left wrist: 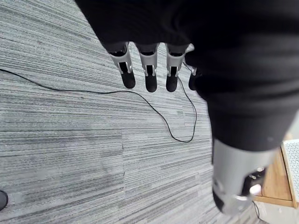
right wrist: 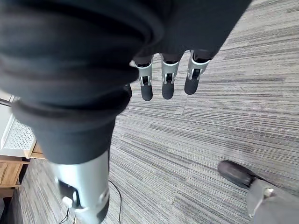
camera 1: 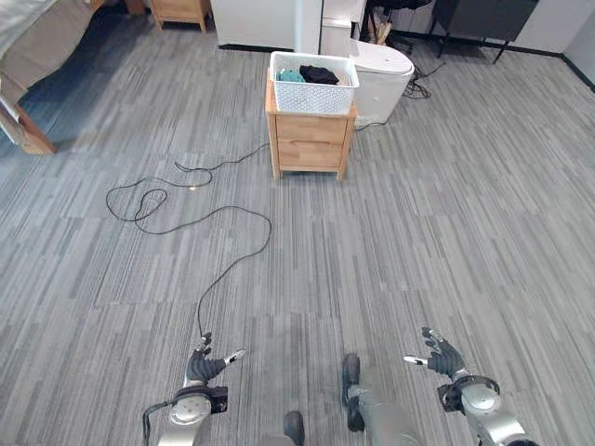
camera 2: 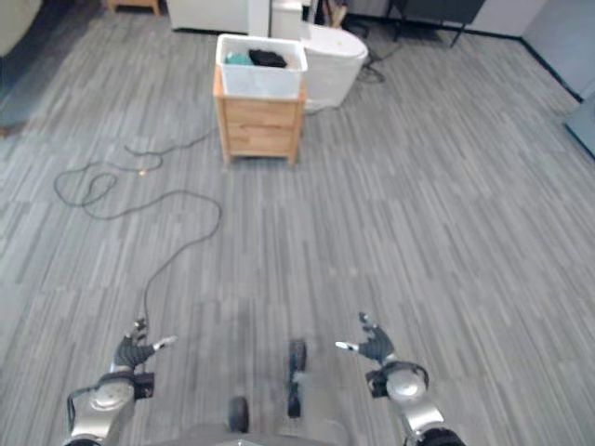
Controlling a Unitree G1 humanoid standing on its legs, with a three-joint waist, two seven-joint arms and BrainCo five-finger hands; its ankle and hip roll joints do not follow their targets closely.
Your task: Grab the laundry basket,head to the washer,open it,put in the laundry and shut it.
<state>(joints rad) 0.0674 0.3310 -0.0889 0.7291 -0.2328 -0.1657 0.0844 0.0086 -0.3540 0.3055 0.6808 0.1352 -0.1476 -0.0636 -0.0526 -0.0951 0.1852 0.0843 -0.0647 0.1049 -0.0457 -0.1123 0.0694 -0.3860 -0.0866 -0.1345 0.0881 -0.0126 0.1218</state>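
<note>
A white laundry basket (camera 1: 313,85) with dark and teal clothes in it stands on a small wooden cabinet (camera 1: 310,139) far ahead across the floor. Behind the cabinet sits a white rounded toilet (camera 1: 383,76). My left hand (camera 1: 204,368) hangs low at the near left, fingers (left wrist: 149,71) straight and holding nothing. At the near right my right hand (camera 1: 443,357) is likewise open, its fingers (right wrist: 167,77) relaxed over bare carpet. Both hands are far from the basket.
A black cable (camera 1: 177,212) loops over the grey striped carpet between me and the cabinet, on the left. A bed (camera 1: 33,56) stands at the far left. White units (camera 1: 265,23) and a dark desk (camera 1: 483,19) line the back wall.
</note>
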